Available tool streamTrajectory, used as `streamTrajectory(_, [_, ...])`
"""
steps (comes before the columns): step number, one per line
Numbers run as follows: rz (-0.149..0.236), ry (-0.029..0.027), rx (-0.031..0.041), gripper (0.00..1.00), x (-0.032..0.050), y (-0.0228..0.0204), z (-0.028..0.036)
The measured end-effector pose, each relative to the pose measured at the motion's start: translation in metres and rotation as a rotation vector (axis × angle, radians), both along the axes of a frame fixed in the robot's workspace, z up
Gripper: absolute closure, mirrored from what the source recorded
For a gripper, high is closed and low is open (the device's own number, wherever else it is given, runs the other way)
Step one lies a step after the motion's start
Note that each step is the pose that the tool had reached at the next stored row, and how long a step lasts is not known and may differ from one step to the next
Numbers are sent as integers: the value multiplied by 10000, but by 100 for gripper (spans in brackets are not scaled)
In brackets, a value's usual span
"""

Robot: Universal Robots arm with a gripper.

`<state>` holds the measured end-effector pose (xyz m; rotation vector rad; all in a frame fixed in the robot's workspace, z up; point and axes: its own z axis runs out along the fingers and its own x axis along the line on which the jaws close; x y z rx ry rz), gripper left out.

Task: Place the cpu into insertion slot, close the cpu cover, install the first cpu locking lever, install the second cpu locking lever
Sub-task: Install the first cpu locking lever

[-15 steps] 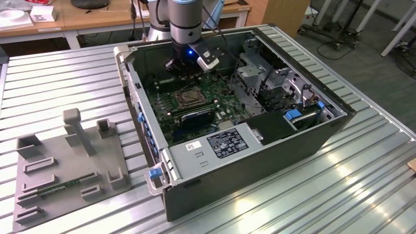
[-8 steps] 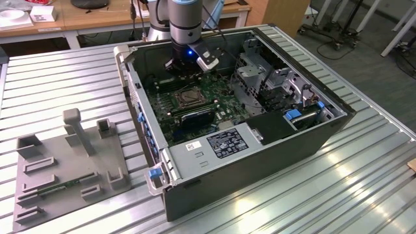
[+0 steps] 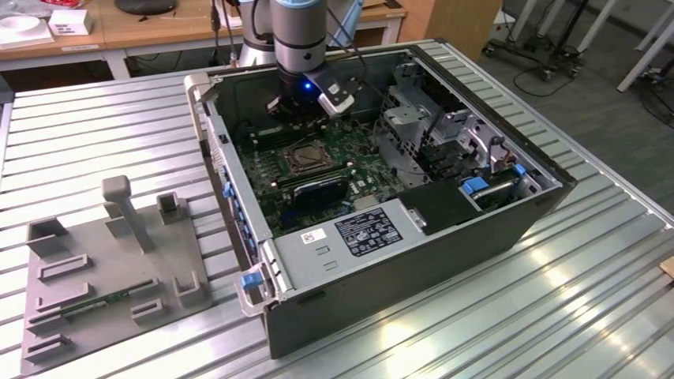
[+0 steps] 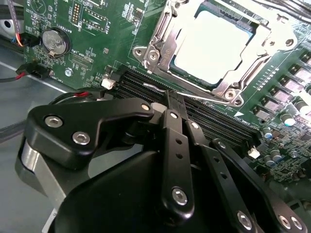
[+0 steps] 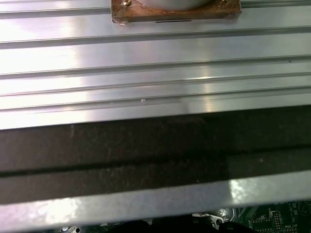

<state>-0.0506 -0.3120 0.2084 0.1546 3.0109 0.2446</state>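
Note:
In the second wrist view the cpu [image 4: 218, 46] lies flat in its socket, its pale face glaring. The silvery cpu cover [image 4: 158, 41] lies down around its edges. A thin metal lever rod [image 4: 199, 95] runs along the socket's edge beside the black memory slots [image 4: 131, 82]. My gripper [image 4: 171, 98] has its black fingers [image 4: 174, 131] pressed together, empty, the tips at that rod over the memory slots. In the exterior view the gripper [image 3: 298, 110] hangs inside the open case, just beyond the socket [image 3: 305, 158] on the green motherboard [image 3: 348, 158].
The open computer case [image 3: 421, 260] lies on a slatted aluminium table [image 3: 95, 158], with drive cages [image 3: 443, 134] on the exterior view's right and a grey power supply box [image 3: 348, 237] in front. A grey fixture plate [image 3: 106, 268] sits on the exterior view's left. The first wrist view shows the black case wall [image 5: 146, 155].

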Motion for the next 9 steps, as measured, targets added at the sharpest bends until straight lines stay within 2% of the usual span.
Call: streamTrajectory(9, [-1, -187, 0, 89, -5, -6, -10])
